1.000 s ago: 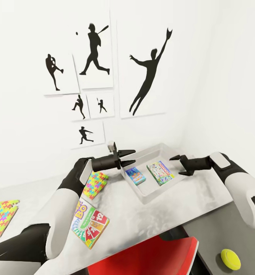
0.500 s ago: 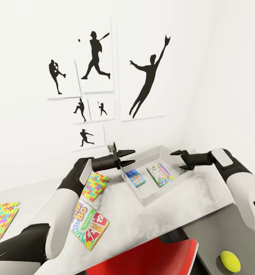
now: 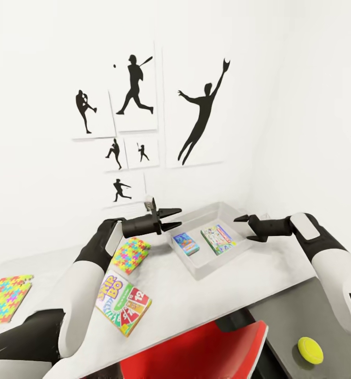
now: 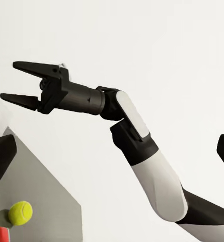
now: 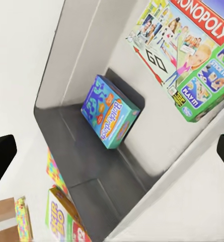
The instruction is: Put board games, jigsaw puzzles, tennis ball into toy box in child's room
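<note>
The light grey toy box (image 3: 199, 273) stands on the table (image 3: 238, 287) with the blue board game (image 3: 186, 243) and the Monopoly box (image 3: 218, 239) lying inside. My left gripper (image 3: 176, 217) hovers open above the box's left rim. At the box's right rim my right gripper (image 3: 242, 228) is open too, with nothing between its fingers. The Skip-Bo game (image 3: 123, 303) lies near the table's front edge. One jigsaw puzzle (image 3: 130, 255) lies left of the box, another (image 3: 7, 297) at the far left. The tennis ball (image 3: 310, 350) rests on the dark lower section (image 3: 301, 310).
A red chair (image 3: 196, 352) is tucked under the table's front edge. White walls close in behind and to the right, with black sports silhouettes (image 3: 201, 116) on the back wall. The left wrist view catches the right gripper (image 4: 16, 85) and the tennis ball (image 4: 20, 212).
The whole head view has shifted a little, so the camera has moved. Both grippers stay open in about the same places beside the toy box.
</note>
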Available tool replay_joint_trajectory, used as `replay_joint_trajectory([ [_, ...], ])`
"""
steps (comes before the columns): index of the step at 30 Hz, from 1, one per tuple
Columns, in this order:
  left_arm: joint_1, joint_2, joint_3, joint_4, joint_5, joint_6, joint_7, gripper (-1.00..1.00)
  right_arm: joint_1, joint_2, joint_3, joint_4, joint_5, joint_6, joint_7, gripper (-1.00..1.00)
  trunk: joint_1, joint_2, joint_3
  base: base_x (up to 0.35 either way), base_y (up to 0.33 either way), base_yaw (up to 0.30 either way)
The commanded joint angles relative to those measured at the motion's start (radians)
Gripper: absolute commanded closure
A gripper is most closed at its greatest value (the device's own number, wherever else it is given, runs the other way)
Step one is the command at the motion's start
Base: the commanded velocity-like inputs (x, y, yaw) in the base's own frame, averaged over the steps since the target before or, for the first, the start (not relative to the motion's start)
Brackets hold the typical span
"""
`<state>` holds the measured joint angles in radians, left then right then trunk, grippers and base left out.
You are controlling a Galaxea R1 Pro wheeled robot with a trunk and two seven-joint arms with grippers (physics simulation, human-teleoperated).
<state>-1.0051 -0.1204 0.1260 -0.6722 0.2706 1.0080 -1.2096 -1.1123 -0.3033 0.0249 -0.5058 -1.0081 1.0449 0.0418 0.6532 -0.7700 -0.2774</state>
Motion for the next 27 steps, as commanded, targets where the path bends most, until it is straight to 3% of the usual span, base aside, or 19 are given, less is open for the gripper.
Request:
replay_joint_trajectory([
  [1, -0.001, 0.007, 0.003, 0.000, -0.002, 0.006, -0.004, -1.00, 0.001, -0.001, 0.003, 0.000, 0.003, 0.002, 0.004, -1.00, 0.000, -0.001, 0.000, -0.074, 0.000, 0.000],
  [9, 0.000, 0.066, 0.003, -0.006, 0.001, 0.015, -0.005, -1.00, 0.005, -0.002, 0.002, 0.000, 0.007, 0.002, 0.004, -1.00, 0.000, -0.001, 0.013, -0.019, 0.000, 0.000],
  [14, 0.000, 0.133, 0.000, -0.016, 0.003, 0.021, -0.006, -1.00, 0.005, -0.002, 0.002, 0.000, 0.007, 0.002, 0.004, -1.00, 0.000, -0.001, 0.022, -0.011, 0.000, 0.000],
  [23, 0.001, 0.210, -0.005, -0.020, 0.001, 0.023, -0.007, -1.00, 0.007, -0.003, 0.002, 0.002, 0.007, 0.002, 0.004, -1.00, 0.000, -0.001, 0.036, -0.150, 0.000, 0.000],
  [27, 0.002, 0.224, -0.008, -0.021, 0.001, 0.023, -0.007, -1.00, 0.015, -0.003, 0.001, 0.004, 0.008, 0.002, 0.004, -1.00, 0.000, -0.001, 0.043, -0.030, 0.000, 0.000],
])
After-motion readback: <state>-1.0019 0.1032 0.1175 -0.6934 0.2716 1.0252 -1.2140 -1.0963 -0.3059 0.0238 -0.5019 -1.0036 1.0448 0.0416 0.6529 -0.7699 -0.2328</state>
